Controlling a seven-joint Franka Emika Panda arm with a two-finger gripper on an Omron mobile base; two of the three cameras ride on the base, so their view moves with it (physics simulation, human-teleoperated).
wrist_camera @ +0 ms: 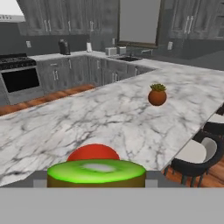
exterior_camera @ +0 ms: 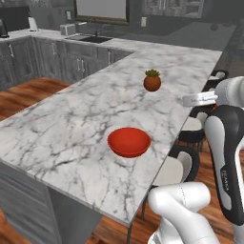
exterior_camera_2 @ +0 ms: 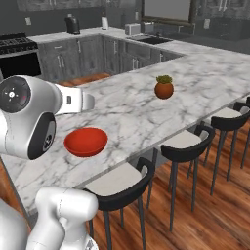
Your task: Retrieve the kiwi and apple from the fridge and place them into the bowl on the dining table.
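Note:
A kiwi (wrist_camera: 96, 173), its cut green face up and brown skin at the sides, sits low in the hand view with my gripper (wrist_camera: 96, 180) shut on it, one grey finger at each side. Just beyond it is the red bowl (wrist_camera: 92, 153), empty, on the white marble dining table (exterior_camera: 71, 124). The bowl (exterior_camera: 128, 141) stands near the table's stool-side edge, and my hand hovers off that edge, close to the bowl (exterior_camera_2: 86, 141). The apple and the fridge are out of view.
A small potted plant (exterior_camera: 152, 81) stands farther along the table. Black stools with pale seats (exterior_camera_2: 122, 183) line the table's edge beside the arm. Dark cabinets with a sink (exterior_camera: 93, 39) and a stove (wrist_camera: 19, 78) run along the far wall.

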